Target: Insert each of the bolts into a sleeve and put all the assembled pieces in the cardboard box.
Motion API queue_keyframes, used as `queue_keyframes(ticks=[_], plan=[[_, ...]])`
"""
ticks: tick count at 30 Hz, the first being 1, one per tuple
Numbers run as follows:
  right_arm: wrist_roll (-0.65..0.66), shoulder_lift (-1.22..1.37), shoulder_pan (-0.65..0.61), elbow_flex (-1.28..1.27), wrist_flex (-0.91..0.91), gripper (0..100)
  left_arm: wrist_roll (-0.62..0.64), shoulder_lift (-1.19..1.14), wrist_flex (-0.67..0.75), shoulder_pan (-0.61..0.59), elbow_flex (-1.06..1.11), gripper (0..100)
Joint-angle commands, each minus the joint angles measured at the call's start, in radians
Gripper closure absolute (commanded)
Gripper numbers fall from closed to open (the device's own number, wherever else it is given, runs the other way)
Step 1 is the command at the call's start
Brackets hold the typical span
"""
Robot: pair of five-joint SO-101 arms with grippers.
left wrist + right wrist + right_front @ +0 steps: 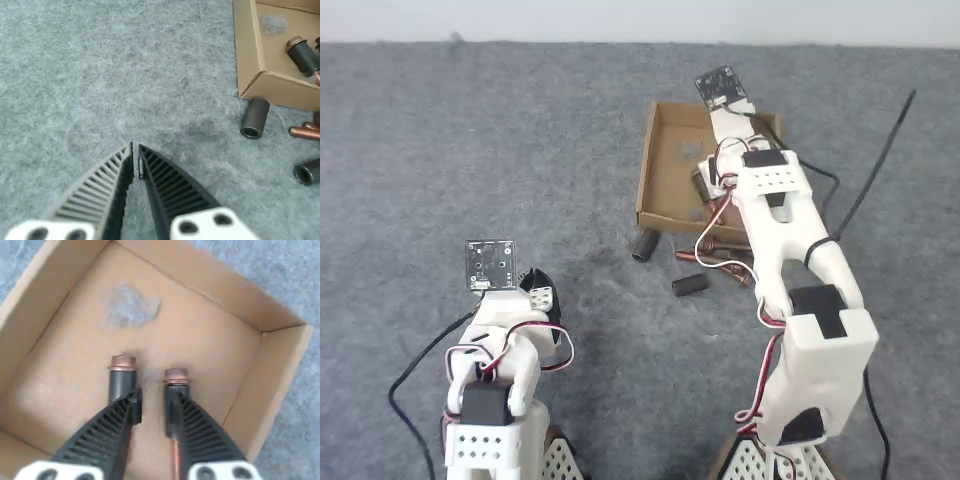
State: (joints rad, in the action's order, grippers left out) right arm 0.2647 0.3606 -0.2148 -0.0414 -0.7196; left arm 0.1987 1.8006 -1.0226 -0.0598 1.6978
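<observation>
Cardboard box (645,170) sat at one o'clock on the grey desk (470,130). My right wrist view looked into it: two sleeved bolts (122,380) lay side by side on its floor, with my right tool (154,402) parted above them, a tip over each. From the high view my right arm (790,230) covered much of that. My left tool (135,147) was closed, empty, at seven o'clock from the box. Its wrist view caught two loose sleeves (252,117) and copper bolts (302,131) on the desk, just off the box's six o'clock side.

Brown cardboard box (647,165), copper bolts (715,258), black sleeves (689,284), grey speckled table cover (470,150), white arms (790,230)
</observation>
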Motion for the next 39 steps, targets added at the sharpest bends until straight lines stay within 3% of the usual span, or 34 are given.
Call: queue_keyframes(ticks=[1, 8, 13, 18, 26, 35, 39], plan=[[0.012, -0.111, 0.016, 0.052, -0.036, 99.3, -0.009, 0.023, -0.006, -0.006, -0.013, 99], [0.005, -0.277, -0.07, 0.054, -0.371, 98.6, -0.009, 0.023, -0.006, -0.006, -0.013, 99], [-0.178, -0.348, -0.191, 0.054, -0.591, 98.6, -0.009, 0.023, -0.006, -0.006, -0.013, 99], [-0.267, -0.352, -0.34, 0.057, -0.746, 98.6, -0.009, 0.023, -0.006, -0.006, -0.013, 99], [-0.46, -0.328, -0.478, 0.029, -0.677, 98.2, -0.009, 0.023, -0.006, -0.006, -0.013, 99], [-0.493, -0.16, -0.423, 0.026, -0.544, 97.3, -0.009, 0.023, -0.006, -0.006, -0.013, 99], [-0.526, -0.101, -0.43, 0.032, -0.521, 87.2, -0.009, 0.023, -0.006, -0.006, -0.013, 99]])
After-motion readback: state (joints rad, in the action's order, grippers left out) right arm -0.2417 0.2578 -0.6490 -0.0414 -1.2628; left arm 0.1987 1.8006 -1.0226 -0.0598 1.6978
